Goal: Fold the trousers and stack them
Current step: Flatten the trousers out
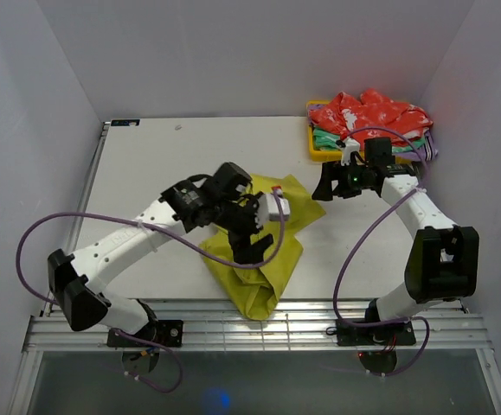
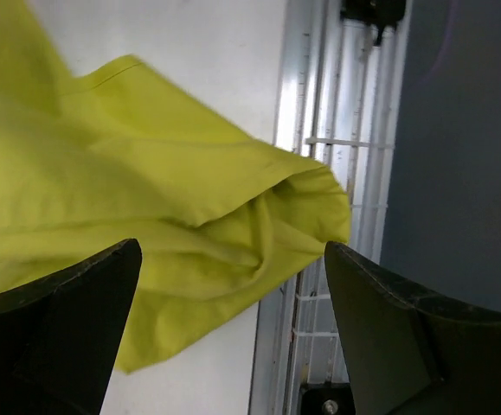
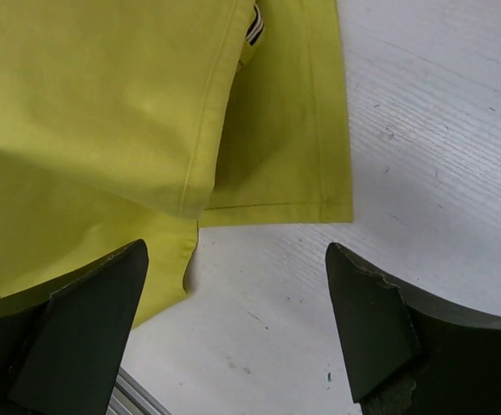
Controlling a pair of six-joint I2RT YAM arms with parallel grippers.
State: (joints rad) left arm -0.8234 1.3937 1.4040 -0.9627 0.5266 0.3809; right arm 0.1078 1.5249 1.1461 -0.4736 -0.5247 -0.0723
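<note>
Mustard trousers (image 1: pixel 272 268): long axis far-right to near edge.
Left fingers (image 2: pixel 60 320): spread, directly over them.
Right fingers (image 3: pixel 68 328): spread, empty, beside far corner.

Trousers (image 1: pixel 265 285) lie at the table's (image 1: pixel 172 164) near edge.

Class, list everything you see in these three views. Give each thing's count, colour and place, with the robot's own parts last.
trousers: one, yellow-green, mid-table, one end over the near rail
red garment: one, red patterned, top of the far right pile
green garment: one, green, under the red garment
tray: one, yellow, far right corner, holding the pile
table: one, white
cables: several, purple, looping off both arms
left hand: one, black, open, over the trousers
right hand: one, black, open, over the table at the trousers' edge
</note>
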